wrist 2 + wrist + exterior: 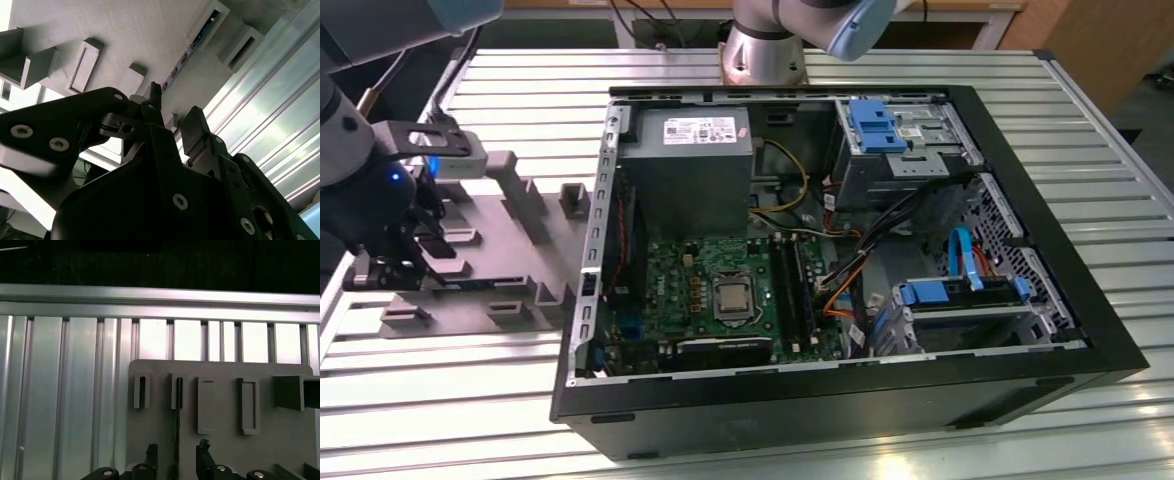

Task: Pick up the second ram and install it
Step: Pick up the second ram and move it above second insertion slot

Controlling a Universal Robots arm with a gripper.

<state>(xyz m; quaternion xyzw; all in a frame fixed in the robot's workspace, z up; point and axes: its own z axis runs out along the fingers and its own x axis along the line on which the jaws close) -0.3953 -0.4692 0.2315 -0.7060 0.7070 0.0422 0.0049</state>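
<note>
The second ram (177, 420) is a thin dark strip standing on edge in a slot of the grey fixture tray (162, 371). In the second wrist view the ram (192, 45) runs edge-on across the tray (125, 30). My gripper (176, 454) is open and straddles the near end of the strip, one fingertip (150, 450) on each side with a gap to the board. The second wrist view shows the gripper (172, 112) the same way, just above the tray. In the exterior view the gripper (387, 272) hangs over the tray (520, 250) at that view's left.
An open computer case (854, 400) lies on the slatted metal table (1067, 440) at the exterior view's right of the tray. Inside it, black memory slots (790, 290) sit beside the processor socket (731, 297). Raised blocks (514, 185) stand on the tray.
</note>
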